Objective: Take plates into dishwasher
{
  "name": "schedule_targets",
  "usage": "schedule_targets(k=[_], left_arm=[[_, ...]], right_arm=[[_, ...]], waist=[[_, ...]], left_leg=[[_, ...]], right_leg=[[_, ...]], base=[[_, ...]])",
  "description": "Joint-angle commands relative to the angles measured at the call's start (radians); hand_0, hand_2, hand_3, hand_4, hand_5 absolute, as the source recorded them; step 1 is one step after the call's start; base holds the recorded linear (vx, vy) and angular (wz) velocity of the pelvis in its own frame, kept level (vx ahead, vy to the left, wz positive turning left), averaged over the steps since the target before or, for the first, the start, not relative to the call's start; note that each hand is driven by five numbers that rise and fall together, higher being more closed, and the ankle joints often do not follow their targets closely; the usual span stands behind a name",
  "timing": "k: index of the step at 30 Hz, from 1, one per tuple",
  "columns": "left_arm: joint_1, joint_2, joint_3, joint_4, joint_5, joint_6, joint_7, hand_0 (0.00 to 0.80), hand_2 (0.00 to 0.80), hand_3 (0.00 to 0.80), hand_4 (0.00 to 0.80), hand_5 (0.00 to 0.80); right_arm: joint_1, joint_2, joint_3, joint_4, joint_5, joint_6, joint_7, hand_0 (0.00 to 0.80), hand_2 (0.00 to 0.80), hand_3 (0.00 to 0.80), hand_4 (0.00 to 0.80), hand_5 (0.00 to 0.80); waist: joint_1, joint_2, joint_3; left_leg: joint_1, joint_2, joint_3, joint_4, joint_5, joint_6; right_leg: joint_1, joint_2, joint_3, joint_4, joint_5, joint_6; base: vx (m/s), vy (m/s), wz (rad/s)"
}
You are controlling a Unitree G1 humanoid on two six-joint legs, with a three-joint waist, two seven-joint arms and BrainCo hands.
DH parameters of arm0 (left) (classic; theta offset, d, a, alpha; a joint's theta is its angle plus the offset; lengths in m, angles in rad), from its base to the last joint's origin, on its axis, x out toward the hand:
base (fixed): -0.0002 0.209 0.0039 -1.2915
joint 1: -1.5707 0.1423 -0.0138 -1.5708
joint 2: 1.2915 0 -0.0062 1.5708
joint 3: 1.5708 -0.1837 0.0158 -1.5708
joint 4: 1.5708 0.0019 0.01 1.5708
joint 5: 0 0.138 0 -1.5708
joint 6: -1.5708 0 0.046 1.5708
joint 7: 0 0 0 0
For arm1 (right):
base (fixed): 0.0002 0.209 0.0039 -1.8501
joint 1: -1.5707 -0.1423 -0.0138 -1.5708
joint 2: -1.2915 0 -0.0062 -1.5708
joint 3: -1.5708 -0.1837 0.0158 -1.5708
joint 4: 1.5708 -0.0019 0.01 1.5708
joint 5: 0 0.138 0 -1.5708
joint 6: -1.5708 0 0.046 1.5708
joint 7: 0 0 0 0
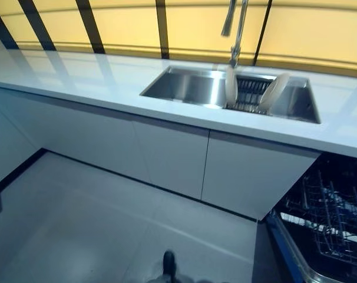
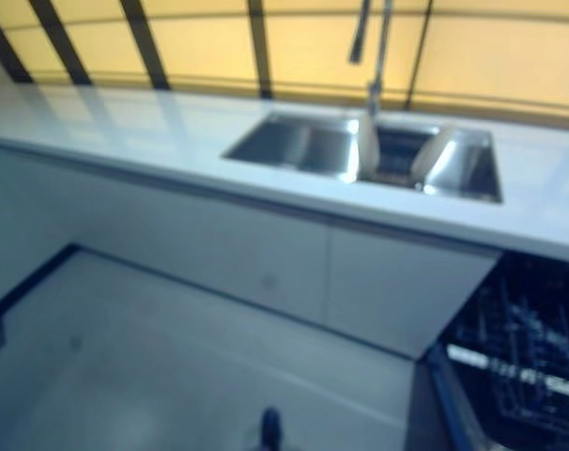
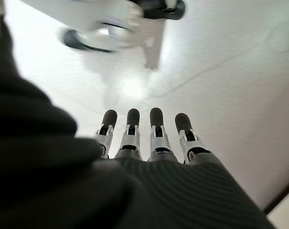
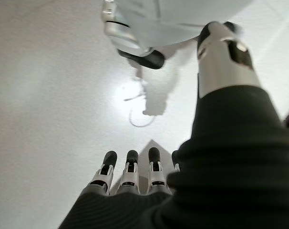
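Two plates stand in the sink; no writing is readable.

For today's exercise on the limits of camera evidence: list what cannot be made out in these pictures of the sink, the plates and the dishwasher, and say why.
- Dishwasher: cut off by the head views' right and bottom edges; rack contents unclear.
- Two plates standing in the sink: lower parts hidden in the dark rack.
- Tap: top cut off by the upper edge.
- Left hand and right hand: shown only in wrist views, fingers straight, holding nothing; their distance from the counter cannot be told.
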Motion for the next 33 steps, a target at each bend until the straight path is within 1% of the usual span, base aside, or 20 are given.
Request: schedule_targets(k=[1,2,5,11,15,16,18,19,20,21,22,23,24,25,26,27,28,30,31,33], left_arm=[[-0.025,-0.008,0.001,0.026,-0.034,-0.025,-0.005,0.0,0.0,0.0,0.0,0.0],[-0.025,-0.002,0.004,0.029,-0.034,-0.032,-0.006,0.0,0.0,0.0,0.0,0.0],[-0.037,0.021,0.008,0.014,0.025,-0.022,0.006,0.0,0.0,0.0,0.0,0.0],[-0.061,0.047,-0.019,0.005,0.108,-0.002,-0.009,0.0,0.0,0.0,0.0,0.0],[-0.06,0.053,-0.012,0.007,0.121,0.017,-0.009,0.0,0.0,0.0,0.0,0.0],[-0.063,0.056,-0.011,0.01,0.119,0.019,-0.014,0.0,0.0,0.0,0.0,0.0],[-0.067,0.064,-0.017,0.005,0.119,0.022,-0.017,0.0,0.0,0.0,0.0,0.0],[-0.073,0.07,-0.033,0.0,0.115,0.021,-0.023,0.0,0.0,0.0,0.0,0.0],[-0.075,0.073,-0.036,-0.004,0.119,0.023,-0.028,0.0,0.0,0.0,0.0,0.0],[-0.084,0.083,-0.053,-0.015,0.137,0.032,-0.037,0.0,0.0,0.0,0.0,0.0],[-0.094,0.087,-0.057,-0.019,0.136,0.035,-0.032,0.0,0.0,0.0,0.0,0.0],[-0.096,0.089,-0.056,-0.025,0.133,0.039,-0.028,0.0,0.0,0.0,0.0,0.0],[-0.103,0.094,-0.058,-0.028,0.128,0.042,-0.028,0.0,0.0,0.0,0.0,0.0],[-0.108,0.099,-0.056,-0.027,0.135,0.045,-0.032,0.0,0.0,0.0,0.0,0.0],[-0.112,0.099,-0.053,-0.026,0.143,0.047,-0.033,0.0,0.0,0.0,0.0,0.0],[-0.117,0.099,-0.048,-0.023,0.153,0.049,-0.03,0.0,0.0,0.0,0.0,0.0],[-0.118,0.098,-0.046,-0.023,0.149,0.048,-0.024,0.0,0.0,0.0,0.0,0.0],[-0.109,0.097,-0.035,-0.024,0.143,0.05,-0.019,0.0,0.0,0.0,0.0,0.0],[-0.096,0.087,-0.024,-0.014,0.153,0.04,-0.013,0.0,0.0,0.0,0.0,0.0],[-0.072,0.077,-0.009,-0.007,0.163,0.034,-0.004,0.0,0.0,0.0,0.0,0.0]], right_arm=[[0.009,-0.017,-0.002,0.006,-0.016,-0.013,0.007,0.0,0.0,0.0,0.0,0.0],[0.012,-0.014,-0.007,0.006,-0.006,-0.013,0.011,0.0,0.0,0.0,0.0,0.0],[0.023,0.006,-0.021,-0.007,-0.027,-0.001,0.011,0.0,0.0,0.0,0.0,0.0],[0.009,0.006,-0.028,-0.021,0.037,-0.011,0.008,0.0,0.0,0.0,0.0,0.0],[0.012,0.001,-0.059,-0.023,0.056,0.01,-0.015,0.0,0.0,0.0,0.0,0.0],[0.016,0.0,-0.069,-0.023,0.054,0.013,-0.024,0.0,0.0,0.0,0.0,0.0],[0.026,-0.004,-0.096,-0.023,0.036,0.015,-0.032,0.0,0.0,0.0,0.0,0.0],[0.036,-0.009,-0.103,-0.024,0.033,0.005,-0.038,0.0,0.0,0.0,0.0,0.0],[0.041,-0.012,-0.106,-0.026,0.036,0.0,-0.039,0.0,0.0,0.0,0.0,0.0],[0.056,-0.024,-0.114,-0.037,0.057,-0.009,-0.042,0.0,0.0,0.0,0.0,0.0],[0.057,-0.03,-0.112,-0.037,0.074,-0.013,-0.043,0.0,0.0,0.0,0.0,0.0],[0.056,-0.035,-0.111,-0.034,0.081,-0.016,-0.04,0.0,0.0,0.0,0.0,0.0],[0.054,-0.036,-0.108,-0.032,0.089,-0.018,-0.038,0.0,0.0,0.0,0.0,0.0],[0.053,-0.035,-0.107,-0.025,0.087,-0.018,-0.038,0.0,0.0,0.0,0.0,0.0],[0.053,-0.034,-0.107,-0.022,0.086,-0.021,-0.037,0.0,0.0,0.0,0.0,0.0],[0.054,-0.034,-0.109,-0.017,0.088,-0.028,-0.039,0.0,0.0,0.0,0.0,0.0],[0.053,-0.035,-0.109,-0.012,0.085,-0.032,-0.043,0.0,0.0,0.0,0.0,0.0],[0.04,-0.038,-0.112,-0.005,0.095,-0.024,-0.031,0.0,0.0,0.0,0.0,0.0],[0.028,-0.035,-0.117,0.004,0.088,-0.011,-0.033,0.0,0.0,0.0,0.0,0.0],[0.022,-0.028,-0.116,0.013,0.1,-0.007,-0.04,0.0,0.0,0.0,0.0,0.0]], waist=[[-0.008,-0.002,-0.045],[-0.007,-0.006,-0.048],[-0.005,-0.027,-0.08],[0.001,-0.04,-0.112],[-0.01,-0.042,-0.136],[-0.015,-0.045,-0.142],[-0.021,-0.05,-0.152],[-0.04,-0.049,-0.148],[-0.047,-0.046,-0.145],[-0.069,-0.027,-0.129],[-0.073,-0.012,-0.117],[-0.077,0.005,-0.105],[-0.077,0.012,-0.098],[-0.076,0.015,-0.086],[-0.074,0.012,-0.083],[-0.072,-0.005,-0.081],[-0.074,-0.015,-0.076],[-0.069,-0.024,-0.07],[-0.061,-0.029,-0.078],[-0.058,-0.027,-0.087]], left_leg=[[0.025,-0.025,0.022,0.004,0.09,0.043],[0.027,-0.027,0.02,0.039,0.079,0.049],[0.047,-0.017,0.078,0.13,0.012,0.081],[0.028,0.008,0.12,0.212,-0.044,0.091],[0.019,0.013,0.158,0.303,-0.105,0.112],[0.026,0.004,0.162,0.31,-0.124,0.131],[0.08,-0.033,0.154,0.266,-0.137,0.171],[0.11,-0.053,0.15,0.245,-0.156,0.198],[0.123,-0.058,0.152,0.236,-0.156,0.201],[0.182,-0.063,0.155,0.2,-0.154,0.199],[0.211,-0.06,0.164,0.18,-0.142,0.197],[0.243,-0.044,0.167,0.149,-0.127,0.185],[0.259,-0.037,0.167,0.135,-0.119,0.177],[0.279,-0.031,0.158,0.127,-0.116,0.171],[0.283,-0.031,0.16,0.13,-0.119,0.17],[0.277,-0.041,0.17,0.152,-0.131,0.172],[0.28,-0.048,0.163,0.171,-0.157,0.176],[0.291,-0.045,0.159,0.201,-0.195,0.182],[0.301,-0.041,0.155,0.208,-0.203,0.181],[0.322,-0.026,0.166,0.208,-0.203,0.167]], right_leg=[[-0.005,-0.023,0.022,0.166,-0.088,0.096],[0.011,-0.038,0.021,0.17,-0.097,0.101],[0.046,-0.099,-0.017,0.165,-0.108,0.126],[0.072,-0.155,-0.059,0.116,-0.077,0.147],[0.089,-0.191,-0.061,0.152,-0.076,0.167],[0.083,-0.21,-0.072,0.214,-0.048,0.182],[-0.009,-0.288,-0.083,0.447,0.161,0.21],[-0.129,-0.306,-0.03,0.663,0.256,0.222],[-0.18,-0.297,-0.015,0.722,0.275,0.221],[-0.281,-0.288,-0.018,0.783,0.294,0.199],[-0.345,-0.29,-0.049,0.741,0.267,0.189],[-0.345,-0.265,-0.074,0.648,0.231,0.179],[-0.337,-0.242,-0.094,0.531,0.186,0.173],[-0.314,-0.213,-0.111,0.352,0.184,0.181],[-0.307,-0.205,-0.11,0.249,0.216,0.194],[-0.313,-0.187,-0.075,0.05,0.289,0.217],[-0.323,-0.169,-0.031,-0.018,0.303,0.226],[-0.312,-0.164,-0.025,-0.027,0.277,0.221],[-0.276,-0.165,-0.044,-0.037,0.253,0.218],[-0.257,-0.157,-0.048,0.007,0.233,0.216]], base=[[0.454,0.082,-0.69],[0.576,0.062,-0.51],[0.486,0.02,-0.34],[0.317,0.019,-0.12],[0.376,0.111,-0.23],[0.4,0.168,-0.25],[0.35,0.235,-0.19],[0.188,0.22,-0.2],[0.216,0.253,-0.17],[0.184,0.191,0.1],[0.235,0.139,0.35],[0.202,-0.035,0.41],[0.261,-0.165,0.25],[0.253,-0.193,0.07],[0.223,-0.268,0.05],[0.161,-0.269,-0.1],[0.156,-0.284,-0.14],[0.193,-0.251,-0.01],[0.224,-0.241,0.17],[0.226,-0.228,0.18]])
